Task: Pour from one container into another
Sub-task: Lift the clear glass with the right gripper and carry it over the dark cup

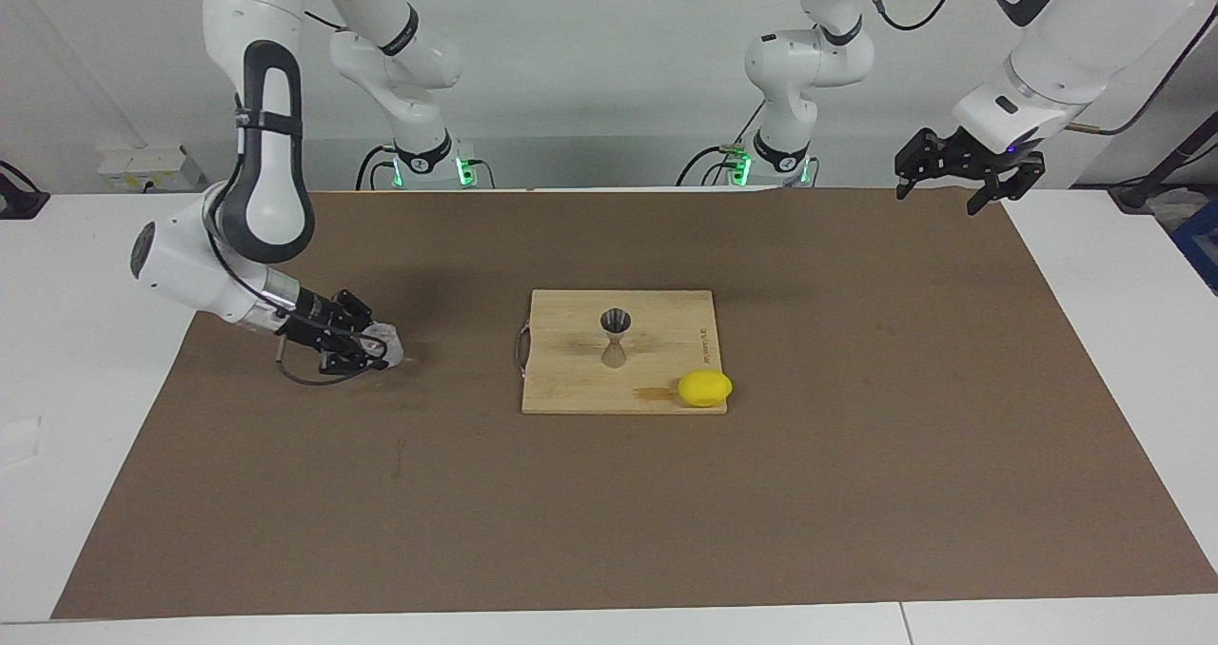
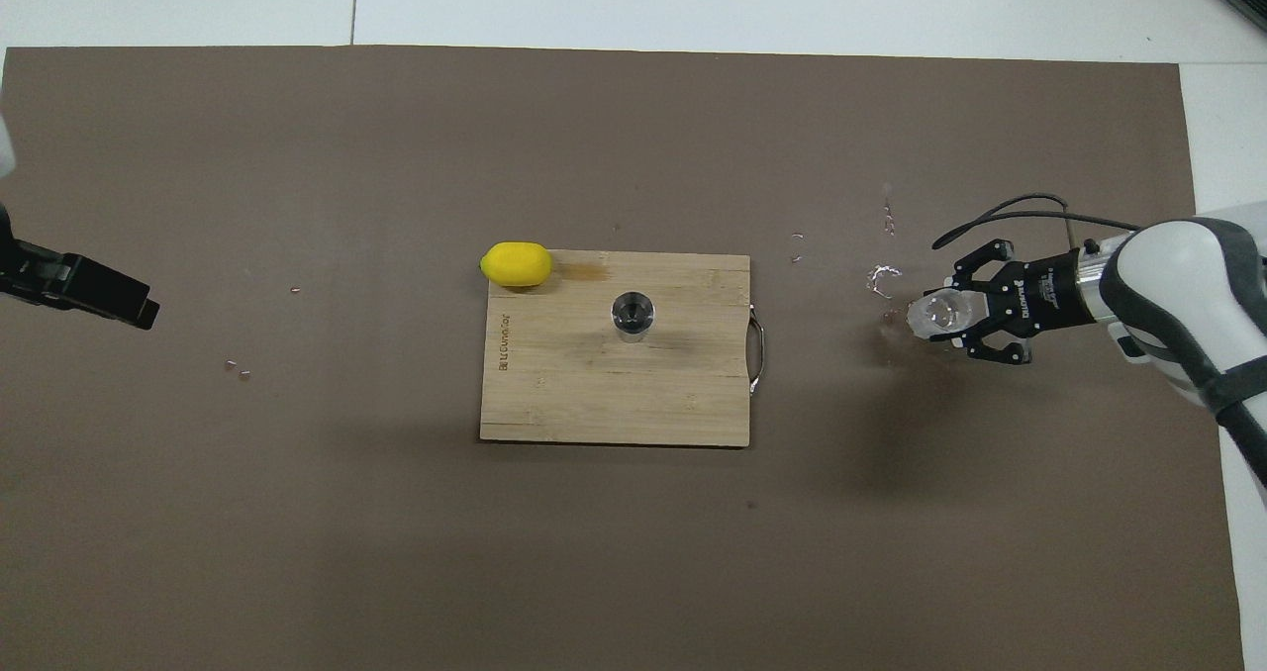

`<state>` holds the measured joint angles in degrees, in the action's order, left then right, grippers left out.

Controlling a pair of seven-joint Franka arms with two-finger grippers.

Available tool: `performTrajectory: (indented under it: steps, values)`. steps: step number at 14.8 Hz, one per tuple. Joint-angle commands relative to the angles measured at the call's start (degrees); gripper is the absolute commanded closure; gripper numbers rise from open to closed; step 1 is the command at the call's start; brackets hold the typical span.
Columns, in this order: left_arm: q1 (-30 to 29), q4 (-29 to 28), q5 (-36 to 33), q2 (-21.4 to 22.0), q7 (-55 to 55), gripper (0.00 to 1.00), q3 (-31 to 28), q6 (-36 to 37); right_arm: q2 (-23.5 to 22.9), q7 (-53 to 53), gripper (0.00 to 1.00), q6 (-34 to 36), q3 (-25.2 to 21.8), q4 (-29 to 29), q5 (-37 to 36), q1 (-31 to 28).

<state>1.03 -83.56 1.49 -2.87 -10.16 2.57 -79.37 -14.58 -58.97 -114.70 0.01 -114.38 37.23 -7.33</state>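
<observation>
Reaching low at the right arm's end of the surface (image 1: 856, 493), our right end effector (image 1: 366, 348) has its fingers closed around the small clear cylindrical cup (image 2: 940, 313) (side grip, keeping it upright). We aim for the grey hourglass metal jigger (image 1: 615, 337), upright on the bamboo board (image 1: 571, 388) beside a yellow lemon (image 1: 704, 388). Our left end effector (image 1: 966, 171) waits aloft, fingers apart, empty.

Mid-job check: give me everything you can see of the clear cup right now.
The clear cup is small, short and cylindrical, see-through like plastic or glass. It sits between the fingers of the right gripper, which comes at it from the side, low over the brown mat toward the right arm's end of the table. It is apart from the cutting board and the jigger. I cannot tell its contents, or whether its base touches the mat. Small shiny specks lie on the mat beside it.
</observation>
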Motion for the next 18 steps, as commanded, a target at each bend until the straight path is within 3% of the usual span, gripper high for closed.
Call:
performTrajectory:
  steps: [1,7,11,15,18]
  values:
    - [0.12,-2.3,-1.31,1.64,4.89,0.0,0.42,-2.46,1.66,-6.4,0.87,-0.7,-0.28,-0.15,0.57,4.93]
    - [0.12,-1.78,-1.31,1.38,4.89,0.0,0.42,-2.99,0.78,-26.7,0.86,-7.28,-0.28,3.54,-5.14,17.68]
    - [-0.06,-1.07,-1.31,3.04,4.98,0.0,0.16,-0.09,-0.36,-34.78,0.86,-8.08,-0.28,7.14,-10.05,21.99]
    - [-0.06,-6.07,-1.4,5.94,5.15,0.0,0.16,-0.96,-2.03,-41.83,0.86,-7.82,-0.28,12.24,-14.2,26.57]
    - [-0.76,-6.52,-1.4,6.65,5.07,0.0,0.16,-0.61,-3.79,-47.19,0.86,-7.03,-0.28,17.24,-20.86,30.08]
